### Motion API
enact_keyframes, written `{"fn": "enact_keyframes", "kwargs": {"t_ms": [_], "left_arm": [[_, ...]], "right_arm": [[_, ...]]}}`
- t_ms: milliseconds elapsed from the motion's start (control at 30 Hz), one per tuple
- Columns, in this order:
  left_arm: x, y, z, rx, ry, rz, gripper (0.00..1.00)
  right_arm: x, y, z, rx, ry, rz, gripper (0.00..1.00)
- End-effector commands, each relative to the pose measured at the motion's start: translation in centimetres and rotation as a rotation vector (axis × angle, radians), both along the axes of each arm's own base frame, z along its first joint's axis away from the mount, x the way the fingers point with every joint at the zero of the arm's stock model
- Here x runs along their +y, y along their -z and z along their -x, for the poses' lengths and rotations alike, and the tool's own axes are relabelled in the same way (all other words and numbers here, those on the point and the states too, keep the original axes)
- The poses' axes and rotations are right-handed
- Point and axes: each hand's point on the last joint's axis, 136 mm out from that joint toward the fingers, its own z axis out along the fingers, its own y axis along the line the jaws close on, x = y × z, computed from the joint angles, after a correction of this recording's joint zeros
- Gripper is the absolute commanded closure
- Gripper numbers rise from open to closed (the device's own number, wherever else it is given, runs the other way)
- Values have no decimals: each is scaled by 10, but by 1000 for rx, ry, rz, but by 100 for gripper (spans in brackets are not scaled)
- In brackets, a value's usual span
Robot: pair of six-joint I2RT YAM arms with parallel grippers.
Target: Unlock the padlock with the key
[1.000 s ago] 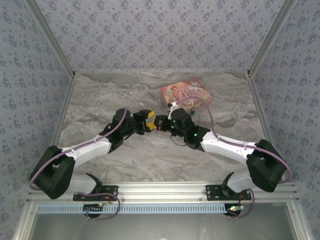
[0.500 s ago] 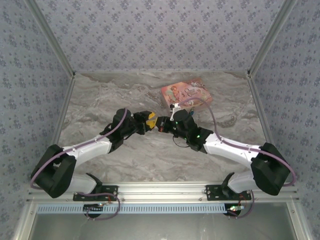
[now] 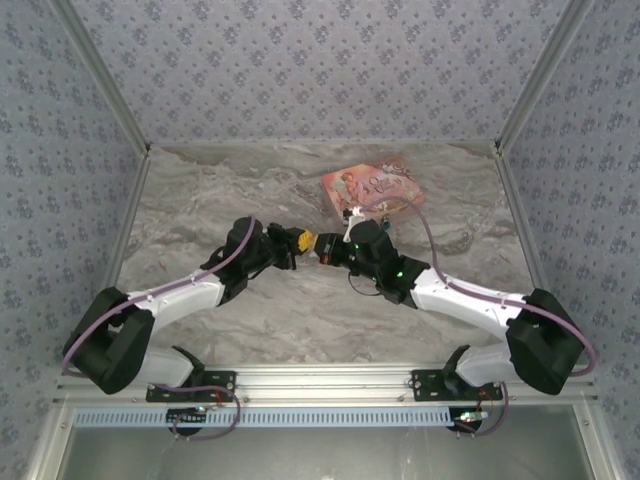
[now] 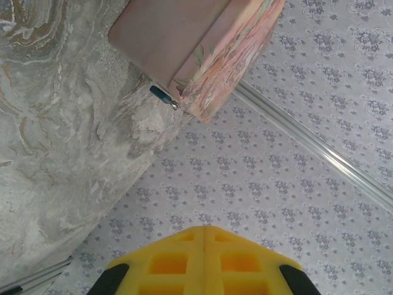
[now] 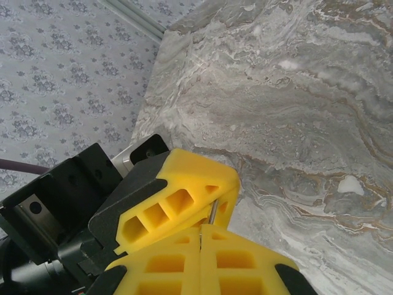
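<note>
Nearest to us, both arms reach in from the near rail and meet around the middle of the marble table (image 3: 200, 200). The left gripper (image 3: 303, 241) and the right gripper (image 3: 323, 249) sit nose to nose, tips practically touching.

From the left wrist we see its yellow pads pressed flat together, seam tight, with nothing showing between them. From the right wrist we see its pads closed up nearly against each other. The left gripper's yellow finger lies right across their tips. A thin metal pin (image 5: 211, 212) stands where the two grippers meet, running from the tip of the right gripper's seam up to the left finger. We cannot tell which one holds it.

Farther out is the padlock (image 4: 161, 94), small and blue-green with a bit of metal at one end. It hangs from the front of the pink box, well apart from both grippers. It is beyond the left gripper's closed tips, tucked just beside the near edge of the pink box (image 3: 372, 185).

That box lies flat, far and right of the grippers, short of the back wall.
</note>
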Motion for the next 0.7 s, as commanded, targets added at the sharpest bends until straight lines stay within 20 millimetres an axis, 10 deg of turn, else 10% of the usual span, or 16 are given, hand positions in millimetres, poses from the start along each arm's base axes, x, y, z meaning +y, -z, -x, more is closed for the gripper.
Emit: {"fn": "enact_keyframes", "kwargs": {"t_ms": [0, 667], "left_arm": [[-4, -3, 0, 220, -81, 184, 100], [-4, -10, -2, 153, -52, 124, 100]], "right_arm": [[-9, 1, -1, 10, 31, 4, 100], [-12, -5, -7, 6, 36, -21, 100]]}}
